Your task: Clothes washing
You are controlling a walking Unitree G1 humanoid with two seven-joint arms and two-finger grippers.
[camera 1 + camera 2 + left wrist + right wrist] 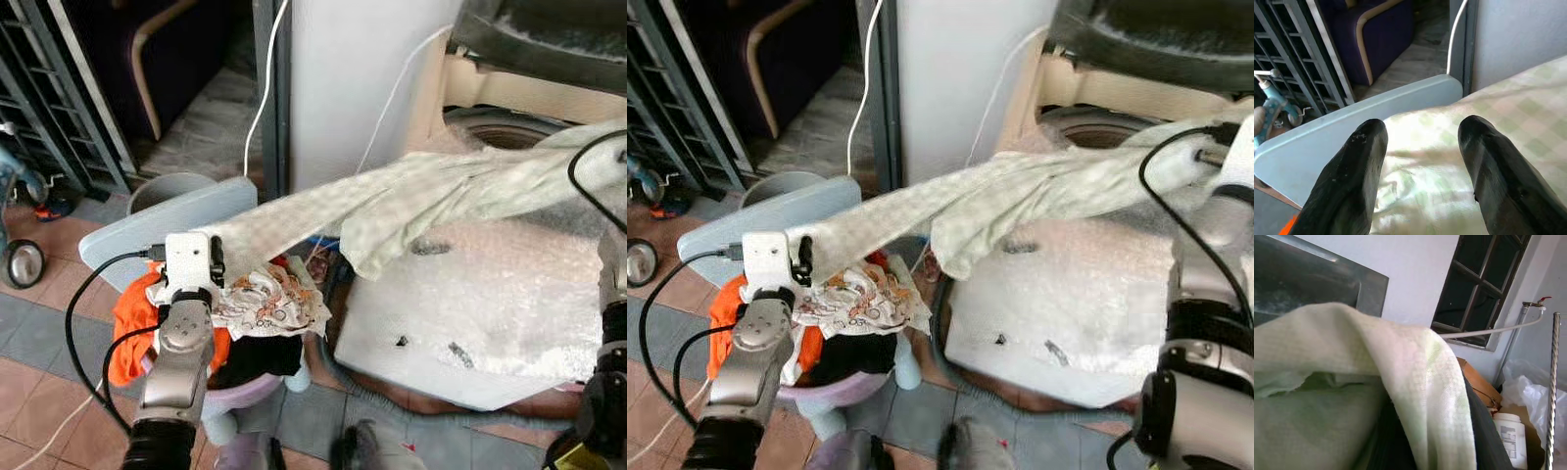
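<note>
Observed: a long pale green checked cloth [411, 201] stretches from the laundry basket [250, 392] at about 7 o'clock in the head views up toward the washing machine [490, 294] at 3 o'clock, hanging clear across the machine's white top.

Left hand [1422, 147]: its two black fingers [1359, 171] are parted wide, one on each side of the cloth's lower end, gripping nothing.

Right hand [1425, 431]: draped in the cloth's upper end, which folds over it near the machine's open drum [1107, 132]; how far its fingers are apart cannot be told.

The basket holds an orange garment [132, 328], a patterned white cloth [269, 299] and a black item [265, 354]. A pale blue lid [147, 230] leans just behind it.
</note>
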